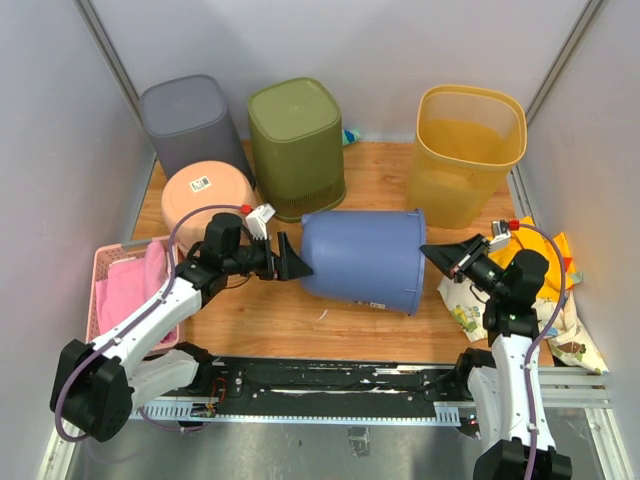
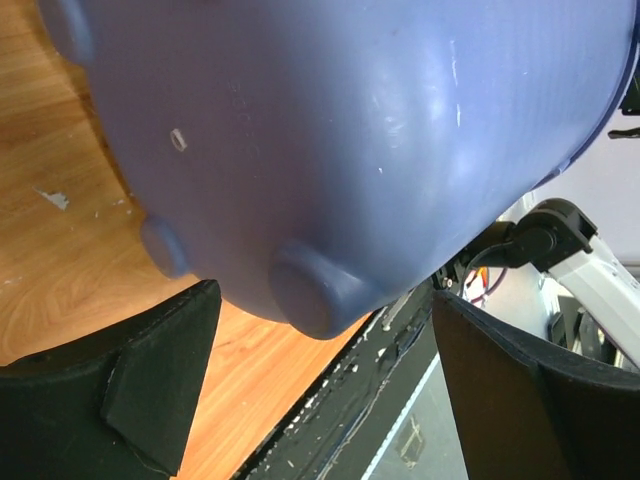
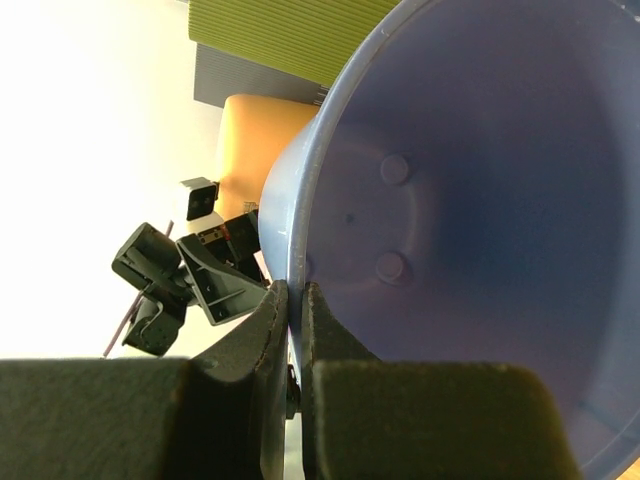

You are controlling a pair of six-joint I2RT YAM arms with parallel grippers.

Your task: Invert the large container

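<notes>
Right fingers (image 3: 250, 385) pinch the blue container (image 1: 365, 258) at the rim; left fingers (image 2: 150, 390) gape wide.

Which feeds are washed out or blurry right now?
Right wrist view: the backdrop left of the blue container is blown out white. Left wrist view: faint glare streaks on the container's wall, otherwise sharp. Top view: evenly lit, no blur.
</notes>
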